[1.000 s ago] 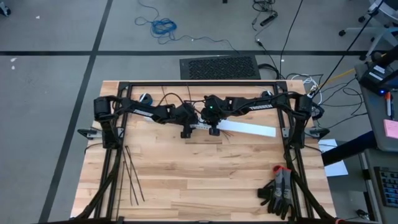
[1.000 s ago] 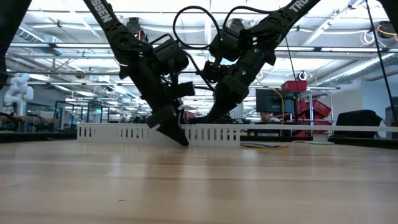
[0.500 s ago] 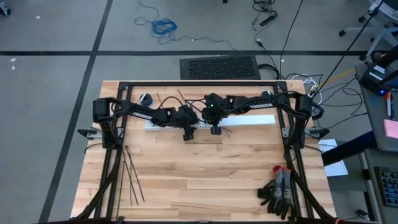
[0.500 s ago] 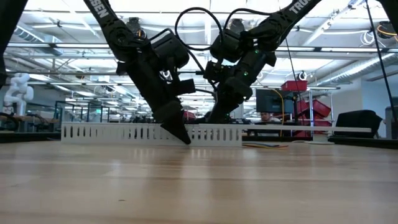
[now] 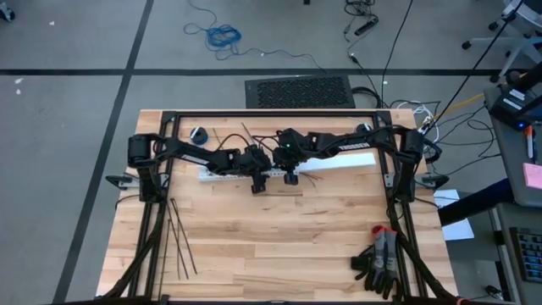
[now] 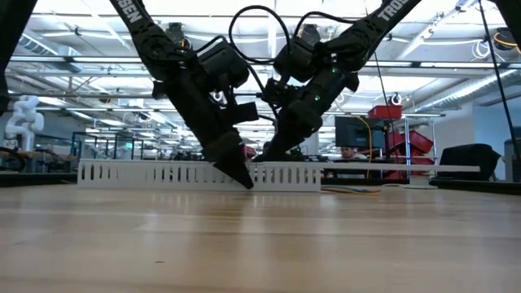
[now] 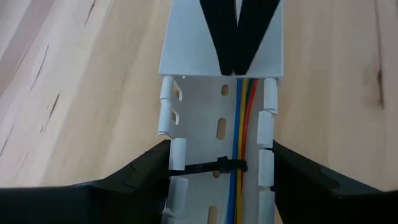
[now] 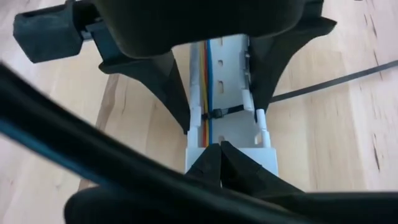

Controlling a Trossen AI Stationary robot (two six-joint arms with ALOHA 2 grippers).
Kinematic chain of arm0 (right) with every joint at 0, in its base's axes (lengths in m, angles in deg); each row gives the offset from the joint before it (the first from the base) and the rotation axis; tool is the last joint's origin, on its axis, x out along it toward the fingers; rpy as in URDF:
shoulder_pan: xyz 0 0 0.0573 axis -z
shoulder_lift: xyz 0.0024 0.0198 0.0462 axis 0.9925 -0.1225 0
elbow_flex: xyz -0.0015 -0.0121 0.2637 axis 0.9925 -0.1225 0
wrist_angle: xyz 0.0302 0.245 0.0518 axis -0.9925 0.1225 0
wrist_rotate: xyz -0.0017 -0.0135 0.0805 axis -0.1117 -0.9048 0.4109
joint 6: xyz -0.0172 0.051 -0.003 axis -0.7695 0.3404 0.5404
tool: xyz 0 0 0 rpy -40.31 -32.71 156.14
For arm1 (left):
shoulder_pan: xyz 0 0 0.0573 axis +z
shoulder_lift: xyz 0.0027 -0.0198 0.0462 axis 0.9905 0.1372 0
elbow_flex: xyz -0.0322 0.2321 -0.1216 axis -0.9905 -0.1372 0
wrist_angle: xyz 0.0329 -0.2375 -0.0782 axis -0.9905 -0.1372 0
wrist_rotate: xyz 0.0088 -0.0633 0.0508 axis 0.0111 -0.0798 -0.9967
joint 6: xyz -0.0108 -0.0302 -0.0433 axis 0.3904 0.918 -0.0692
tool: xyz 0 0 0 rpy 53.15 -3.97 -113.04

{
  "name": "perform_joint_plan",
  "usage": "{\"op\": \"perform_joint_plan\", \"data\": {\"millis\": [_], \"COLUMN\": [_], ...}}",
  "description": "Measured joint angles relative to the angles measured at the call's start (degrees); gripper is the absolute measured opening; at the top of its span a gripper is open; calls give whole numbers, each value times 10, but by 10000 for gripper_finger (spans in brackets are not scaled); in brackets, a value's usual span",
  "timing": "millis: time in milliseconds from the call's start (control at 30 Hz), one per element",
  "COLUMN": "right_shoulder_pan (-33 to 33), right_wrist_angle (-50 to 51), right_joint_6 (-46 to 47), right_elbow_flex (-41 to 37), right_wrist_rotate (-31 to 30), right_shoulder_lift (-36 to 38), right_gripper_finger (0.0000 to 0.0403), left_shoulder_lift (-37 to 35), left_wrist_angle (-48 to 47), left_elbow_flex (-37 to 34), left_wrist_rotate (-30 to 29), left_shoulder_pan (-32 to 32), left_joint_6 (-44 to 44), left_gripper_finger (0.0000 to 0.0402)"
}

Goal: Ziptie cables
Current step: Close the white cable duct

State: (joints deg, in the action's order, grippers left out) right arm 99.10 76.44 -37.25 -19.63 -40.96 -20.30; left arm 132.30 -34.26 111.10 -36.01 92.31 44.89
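A white slotted duct [image 7: 211, 124] on the desk [image 5: 279, 246] holds coloured cables [image 7: 242, 143] under one ziptie [image 7: 214, 167]; left gripper [image 7: 221, 171] jaws clamp the duct's walls, right gripper [image 8: 219, 149] jaws shut just beside it, likely tightening next.

We see both dark arms crowding the far middle of the pale wooden table [image 5: 279, 237], the left gripper [image 7: 221, 168] straddling the long white slotted plastic duct [image 7: 217, 124] and the closed right gripper [image 8: 219, 149] pressed on its lid; no way through there. The near half lies broad and open. Watch the thin black plastic zipties [image 5: 176, 241] at the near left and the black-and-red work gloves [image 5: 381, 258] at the near right corner.
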Motion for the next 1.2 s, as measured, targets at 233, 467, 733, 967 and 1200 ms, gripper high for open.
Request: {"op": "perform_joint_plan", "data": {"millis": [233, 467, 733, 967, 1200], "right_shoulder_pan": [-6, -6, -5, -9, -7], "right_wrist_angle": [67, 155, 99, 29, 41], "right_joint_6": [3, 26, 28, 28, 28], "right_elbow_flex": [0, 1, 6, 4, 4], "right_wrist_rotate": [-47, -55, -41, 2, 5], "right_shoulder_lift": [75, 97, 18, 0, 2], "right_gripper_finger": [0, 0, 0, 0, 0], "left_shoulder_lift": [0, 0, 0, 0, 0], "left_wrist_angle": [9, 7, 5, 3, 1], "left_elbow_flex": [2, 3, 2, 1, 4], "left_wrist_rotate": [10, 8, 2, 1, 1], "left_shoulder_pan": [-2, -1, -1, -1, 0], "left_joint_6": [-5, -5, -4, -4, -19], "left_gripper_finger": [230, 230, 231, 231, 231]}}
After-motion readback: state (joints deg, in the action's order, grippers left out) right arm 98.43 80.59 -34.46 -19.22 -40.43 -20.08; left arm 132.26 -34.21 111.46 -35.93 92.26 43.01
